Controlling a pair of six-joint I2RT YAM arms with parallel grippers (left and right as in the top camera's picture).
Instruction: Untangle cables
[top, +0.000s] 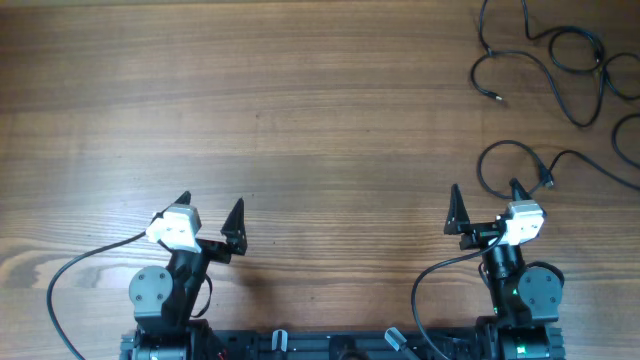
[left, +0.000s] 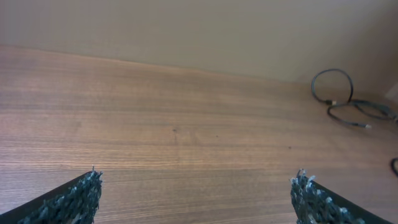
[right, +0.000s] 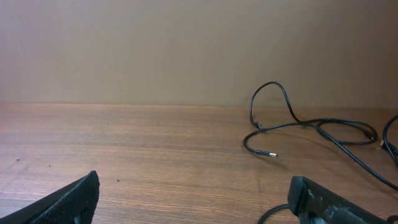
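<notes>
No readable text, label, brand, number or sign is visible in any view.

Your left gripper (top: 210, 203) and right gripper (top: 485, 190) both point forward on folded arms, jaws spread wide, gripping nothing.
</notes>
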